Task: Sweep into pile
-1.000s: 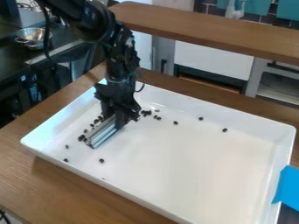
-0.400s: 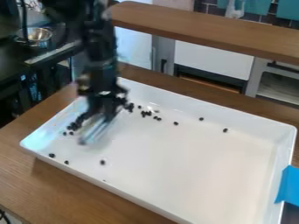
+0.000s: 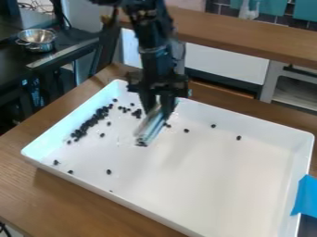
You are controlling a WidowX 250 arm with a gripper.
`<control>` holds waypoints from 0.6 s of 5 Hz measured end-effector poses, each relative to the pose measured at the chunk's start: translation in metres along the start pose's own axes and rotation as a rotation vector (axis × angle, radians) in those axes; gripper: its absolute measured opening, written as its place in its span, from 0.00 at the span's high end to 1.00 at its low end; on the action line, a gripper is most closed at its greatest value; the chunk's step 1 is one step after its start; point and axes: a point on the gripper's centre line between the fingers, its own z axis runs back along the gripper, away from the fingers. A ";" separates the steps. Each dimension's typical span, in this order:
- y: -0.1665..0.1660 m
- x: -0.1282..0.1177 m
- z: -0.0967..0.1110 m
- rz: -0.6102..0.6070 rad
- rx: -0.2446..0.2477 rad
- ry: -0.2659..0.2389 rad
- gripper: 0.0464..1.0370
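Over the upper left part of the white tray, my gripper [image 3: 159, 109] is shut on a silvery bar-like sweeper [image 3: 149, 128], which slants down toward the front left. Small dark pieces [image 3: 91, 121] form a slanting band along the tray's left side. More dark pieces [image 3: 136, 113] sit close to the left of the gripper. Several others lie scattered: one [image 3: 186, 130] to the right of the sweeper, one [image 3: 238, 138] farther right, and one [image 3: 109, 171] toward the front left. The sweeper partly hides the tray floor behind it.
The white tray [image 3: 238, 115] has raised walls and rests on a wooden table [image 3: 74, 196]. Blue tape [image 3: 305, 196] covers part of its right rim. A raised wooden ledge [image 3: 229, 34] runs behind, and a metal bowl [image 3: 36, 40] stands at the back left.
The gripper and sweeper have moved right, away from the left wall. Dark pieces that were partly hidden by the arm now show as a longer band along the left side.
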 end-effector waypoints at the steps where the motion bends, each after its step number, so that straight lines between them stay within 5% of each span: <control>1: -0.036 0.007 0.001 -0.035 0.009 -0.027 0.67; 3: -0.090 0.018 -0.038 -0.038 0.057 0.012 0.67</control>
